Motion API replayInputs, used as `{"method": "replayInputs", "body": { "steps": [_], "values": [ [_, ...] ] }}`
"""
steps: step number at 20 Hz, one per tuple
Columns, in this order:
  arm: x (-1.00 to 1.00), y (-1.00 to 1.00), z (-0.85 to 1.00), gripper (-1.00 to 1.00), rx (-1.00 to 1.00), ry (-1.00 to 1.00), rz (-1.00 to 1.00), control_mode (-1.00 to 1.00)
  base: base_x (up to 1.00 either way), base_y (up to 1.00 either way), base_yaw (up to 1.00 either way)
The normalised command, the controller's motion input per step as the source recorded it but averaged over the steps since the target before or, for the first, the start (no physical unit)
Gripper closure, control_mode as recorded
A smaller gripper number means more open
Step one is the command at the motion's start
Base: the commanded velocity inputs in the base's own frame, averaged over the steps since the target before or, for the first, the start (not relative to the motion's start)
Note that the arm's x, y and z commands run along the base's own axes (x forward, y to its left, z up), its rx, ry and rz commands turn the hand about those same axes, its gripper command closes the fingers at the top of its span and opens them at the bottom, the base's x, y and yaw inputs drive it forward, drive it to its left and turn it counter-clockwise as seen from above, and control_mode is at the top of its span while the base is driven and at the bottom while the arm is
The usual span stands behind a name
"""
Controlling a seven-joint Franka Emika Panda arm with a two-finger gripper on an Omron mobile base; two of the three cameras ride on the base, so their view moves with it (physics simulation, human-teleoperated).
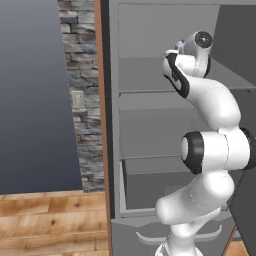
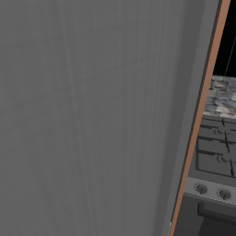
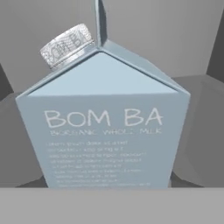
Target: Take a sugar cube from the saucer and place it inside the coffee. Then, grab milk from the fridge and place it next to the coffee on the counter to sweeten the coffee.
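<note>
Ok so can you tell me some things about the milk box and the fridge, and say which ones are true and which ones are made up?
1. The milk carton is pale blue-grey. True.
2. The carton has a red cap. False: its cap is silvery grey, on the slope of the gabled top.
3. The carton stands upright in the hand view. True.
4. The fridge door is closed in the left base view. False: it is open, showing grey shelves, and the arm reaches up into it.
5. A stove with knobs shows at the right edge of the right base view. True.
6. The carton's big word reads "JUICE". False: it reads "BOM BA".
</note>
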Motion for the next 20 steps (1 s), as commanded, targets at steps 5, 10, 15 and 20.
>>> {"method": "replayInputs", "body": {
  "steps": [5, 10, 15, 20],
  "values": [
    [0.00, 0.00, 0.00, 1.00, 0.00, 0.00, 0.00, -1.00, 0.00, 0.00, 0.00],
    [-0.80, 0.16, 0.06, 1.00, 0.00, -0.14, 0.00, -1.00, 0.00, 0.00, 0.00],
    [-1.00, 0.52, 0.52, 1.00, -0.01, -0.21, 0.00, -1.00, 0.00, 0.00, 0.00],
    [-1.00, 0.65, 0.56, 1.00, 0.00, -0.03, 0.00, -1.00, 0.00, 0.00, 0.00]
  ]
}}
